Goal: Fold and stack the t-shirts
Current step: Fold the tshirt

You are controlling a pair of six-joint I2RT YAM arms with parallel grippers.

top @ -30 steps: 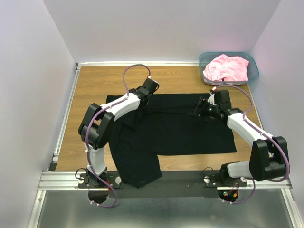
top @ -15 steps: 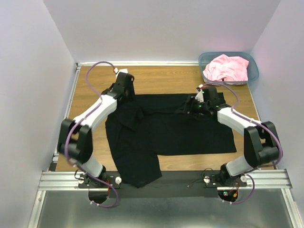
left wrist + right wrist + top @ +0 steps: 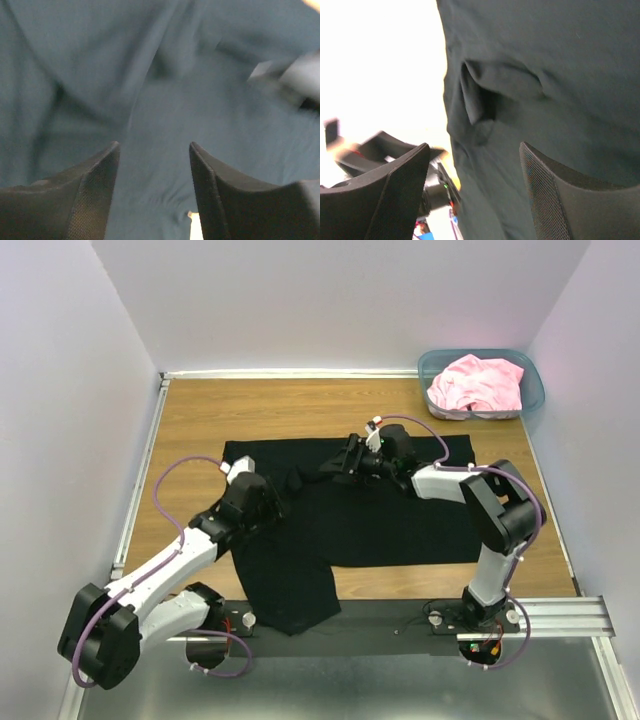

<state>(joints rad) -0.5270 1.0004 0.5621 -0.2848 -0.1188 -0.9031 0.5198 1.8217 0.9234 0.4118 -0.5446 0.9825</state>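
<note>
left arm [image 3: 170,570] has drawn back from the far left of the cloth toward the near side, and right arm [image 3: 450,480] has reached across from the right toward the middle.

on the table [image 3: 300,410] the black shirt [image 3: 400,520] lies spread with its long axis running left to right. one flap trails off toward the near edge on the left. the pink shirt [image 3: 478,383] sits bunched in the bin [image 3: 535,390] at the far right corner, well apart from both arms.

we judge the next move turns on where the black cloth lies from each gripper: straight below both. the right gripper [image 3: 340,465] is near the shirt's far edge at mid-length, and the left gripper [image 3: 268,502] is over the rumpled left part, nearer the trailing flap. so the right looks better placed for the far edge and the left for the flap (we read this from the layout only).

left arm is folded low, its forearm angled in from the near left. right arm is bent sharply at the elbow, its wrist pointing left.

both grippers stand wide apart with nothing between the fingers. the left wrist view shows mostly creased cloth below. a small raised pucker [image 3: 480,100] sits just ahead of the right fingers.
</note>
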